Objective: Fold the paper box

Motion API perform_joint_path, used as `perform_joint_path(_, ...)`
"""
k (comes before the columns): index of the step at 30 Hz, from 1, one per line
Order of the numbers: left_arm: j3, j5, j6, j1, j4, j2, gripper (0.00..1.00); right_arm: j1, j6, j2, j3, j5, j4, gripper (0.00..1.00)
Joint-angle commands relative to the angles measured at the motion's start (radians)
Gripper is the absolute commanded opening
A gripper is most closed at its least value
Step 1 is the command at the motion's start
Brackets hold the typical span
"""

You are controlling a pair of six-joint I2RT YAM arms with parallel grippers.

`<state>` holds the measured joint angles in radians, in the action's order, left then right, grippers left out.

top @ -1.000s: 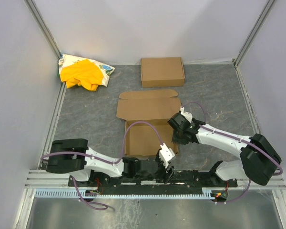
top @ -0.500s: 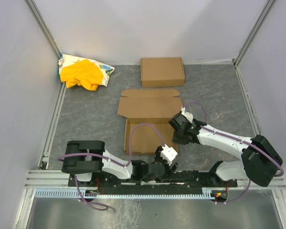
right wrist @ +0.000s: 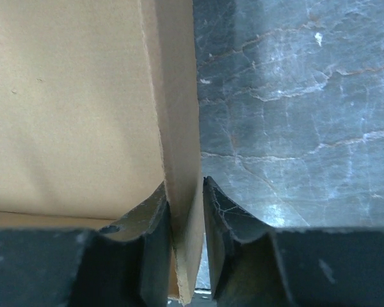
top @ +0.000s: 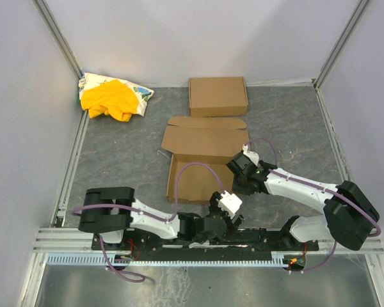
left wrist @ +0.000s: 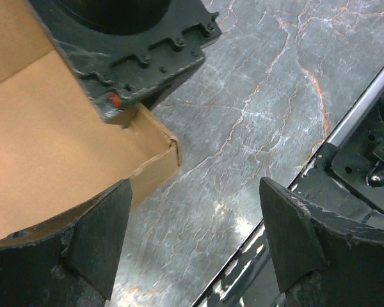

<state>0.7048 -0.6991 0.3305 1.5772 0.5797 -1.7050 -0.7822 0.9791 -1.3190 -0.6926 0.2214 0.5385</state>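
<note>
Shifted slightly right since before, the box (top: pixel 198 173) lies on the table (top: pixel 115 173); right gripper (right wrist: pixel 186 192) pinches its right wall, left gripper (left wrist: pixel 193 192) gapes, holding nothing, beside its near corner

paper box (top: pixel 205 144): matt brown cardboard | table (top: pixel 121 167): smooth grey marbled

Place: robot lab cell
Walls: plain white panels (top: pixel 198 38), metal frame posts (top: pixel 59 35), far beyond the right gripper (right wrist: pixel 187 230)
Surface: grey marbled tabletop (right wrist: pixel 294 96) just beside that gripper
</note>
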Motion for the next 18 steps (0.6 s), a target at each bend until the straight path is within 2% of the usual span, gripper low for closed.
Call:
perform_joint_path(1, 0.061, 0.001, 0.004, 0.013, -0.185, 0.183, 0.86, -0.002, -0.045, 0.009, -0.070, 0.028, 0.093, 0.36)
perform_joint_path(6, 0.123, -0.047, 0.156, 0.019, -0.573, 0.441, 0.86, -0.002, -0.094, 0.063, -0.184, 0.102, 0.218, 0.51)
perform_joint_path(10, 0.221, -0.234, 0.193, -0.003, -0.859, 0.584, 0.86, -0.001, -0.137, 0.116, -0.295, 0.185, 0.328, 0.55)
perform_joint_path(12, 0.339, -0.238, 0.201, -0.112, -1.047, 0.598, 0.86, 0.008, -0.174, 0.119, -0.363, 0.225, 0.379, 0.59)
perform_joint_path(13, 0.386, -0.195, 0.205, -0.206, -1.110, 0.597, 0.87, 0.020, -0.194, 0.113, -0.401, 0.234, 0.395, 0.62)
perform_joint_path(16, 0.462, 0.035, 0.120, -0.502, -1.116, 0.600, 0.87, 0.084, -0.266, 0.063, -0.530, 0.197, 0.441, 0.65)
perform_joint_path(18, 0.505, 0.083, 0.059, -0.626, -1.081, 0.578, 0.88, 0.137, -0.315, 0.026, -0.619, 0.151, 0.445, 0.65)
